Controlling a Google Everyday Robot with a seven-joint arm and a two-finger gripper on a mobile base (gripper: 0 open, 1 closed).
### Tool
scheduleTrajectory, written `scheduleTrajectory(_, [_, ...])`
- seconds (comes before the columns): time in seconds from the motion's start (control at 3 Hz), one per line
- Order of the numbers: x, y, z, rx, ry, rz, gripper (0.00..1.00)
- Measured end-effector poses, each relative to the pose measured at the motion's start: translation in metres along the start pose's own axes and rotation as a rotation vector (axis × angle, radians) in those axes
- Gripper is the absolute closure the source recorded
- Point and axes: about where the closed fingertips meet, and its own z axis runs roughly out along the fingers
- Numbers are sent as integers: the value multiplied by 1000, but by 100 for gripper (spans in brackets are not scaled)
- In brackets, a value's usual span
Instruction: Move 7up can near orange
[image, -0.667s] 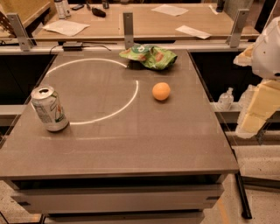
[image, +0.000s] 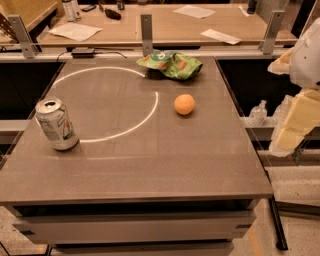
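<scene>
7up can (image: 56, 124) – where's it at? — Q

Near-left part of the table (image: 150, 170), close to the left edge. Stands upright, pull-tab top up, silver-white w/ green marks on the side. — A

And the orange (image: 184, 104)? — Q

Right of centre, a bit farther back than the can. Sits alone on the bare top, touching nothing. Can & orange are well apart; most of the table's width lies between them. — A

What's the bright line on the top? — Q

A thin white light arc (image: 156, 102), part of a ring. The can stands by its near-left end. The orange lies just outside the curve on the right, not on it. — A

Anything else on the table? — Q

A green snack bag (image: 170, 64) w/ orange print, crumpled, at the far edge, approx. centre-right. It's behind the orange and apart from it. The arc's far end runs up to the bag. — A

Gripper (image: 292, 127)? — Q

Off the table, beyond the right edge, at the frame's right side. Pale cream-yellow, hanging under a white arm section (image: 307, 55). It's roughly level w/ the orange, and the can is across the whole table from it. Holds nothing that shows. Released, not clenched. — A

Background? — Q

A wooden bench (image: 165, 27) behind the table, w/ sheets of paper (image: 75, 31) and small items on it. Metal posts (image: 146, 30) stand along its near side. A small clear bottle (image: 258, 113) sits lower down, right of the table. — A
</scene>
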Motion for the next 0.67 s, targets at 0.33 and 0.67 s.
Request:
scheduleTrajectory(0.33, [17, -2, 8, -10, -85, 90, 0])
scheduleTrajectory(0.67, [31, 13, 20, -30, -258, 180, 0])
